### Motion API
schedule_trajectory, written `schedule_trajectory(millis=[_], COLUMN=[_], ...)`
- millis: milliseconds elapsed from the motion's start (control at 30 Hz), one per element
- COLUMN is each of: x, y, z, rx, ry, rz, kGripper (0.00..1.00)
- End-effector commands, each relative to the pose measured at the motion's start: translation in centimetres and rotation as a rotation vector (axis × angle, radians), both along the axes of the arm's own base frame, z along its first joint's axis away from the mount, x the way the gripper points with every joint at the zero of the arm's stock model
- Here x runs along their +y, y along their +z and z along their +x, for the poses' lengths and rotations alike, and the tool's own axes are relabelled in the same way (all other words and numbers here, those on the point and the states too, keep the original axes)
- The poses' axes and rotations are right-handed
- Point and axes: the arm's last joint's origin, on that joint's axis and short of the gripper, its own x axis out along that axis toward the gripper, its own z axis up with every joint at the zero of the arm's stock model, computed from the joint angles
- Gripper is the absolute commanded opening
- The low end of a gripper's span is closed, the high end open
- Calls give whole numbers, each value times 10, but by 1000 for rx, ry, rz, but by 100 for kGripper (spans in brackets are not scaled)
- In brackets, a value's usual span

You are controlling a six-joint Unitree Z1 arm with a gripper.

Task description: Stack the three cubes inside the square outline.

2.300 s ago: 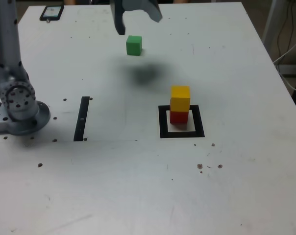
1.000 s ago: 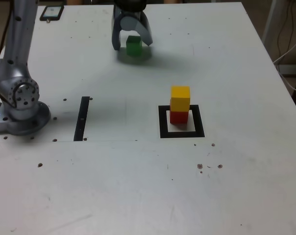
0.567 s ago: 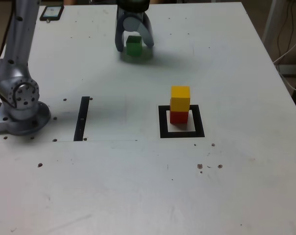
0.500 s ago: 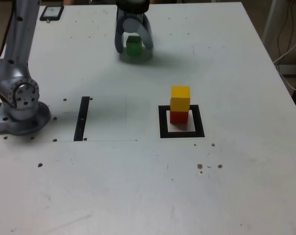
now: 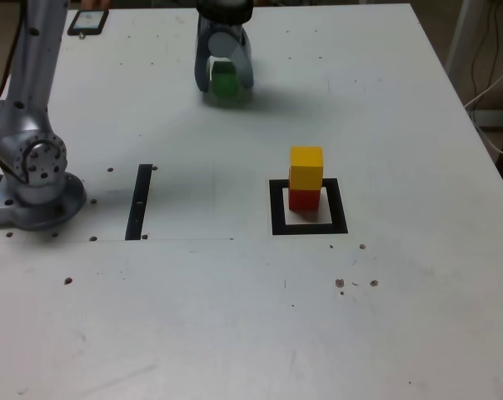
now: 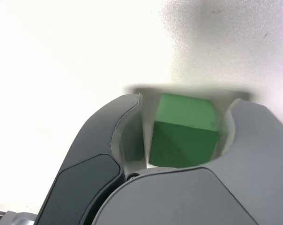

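Note:
The green cube (image 5: 225, 77) rests on the white table at the back, between the two fingers of my gripper (image 5: 225, 86). In the wrist view the green cube (image 6: 183, 131) sits deep between the dark fingers (image 6: 108, 140) of the gripper (image 6: 186, 99), with only slim gaps at its sides. The jaws stand close around it, still a little apart from it. Near the middle of the table the yellow cube (image 5: 306, 165) stands on the red cube (image 5: 304, 198), inside the square outline (image 5: 310, 225).
The arm's grey base (image 5: 35, 175) stands at the exterior view's left, with a thin black strip (image 5: 139, 202) beside it. A dark phone-like object (image 5: 87, 21) lies at the back left corner. Cables (image 5: 493, 67) hang beyond the table's right edge.
The gripper came down over the green cube and its jaws have drawn in from wide apart to close beside the cube. The yellow-on-red stack has not moved.

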Motion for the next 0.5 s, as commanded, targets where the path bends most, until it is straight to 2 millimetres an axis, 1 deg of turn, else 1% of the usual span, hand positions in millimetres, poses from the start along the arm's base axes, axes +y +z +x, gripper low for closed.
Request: schedule_trajectory(millis=[0, 267, 367, 467], x=[2, 4, 4, 3], y=[3, 7, 12, 22], z=[1, 3, 3, 3], rx=[-13, -33, -43, -52], ry=[1, 5, 7, 8], rz=[10, 4, -3, -4], kGripper=[51, 35, 33, 33])
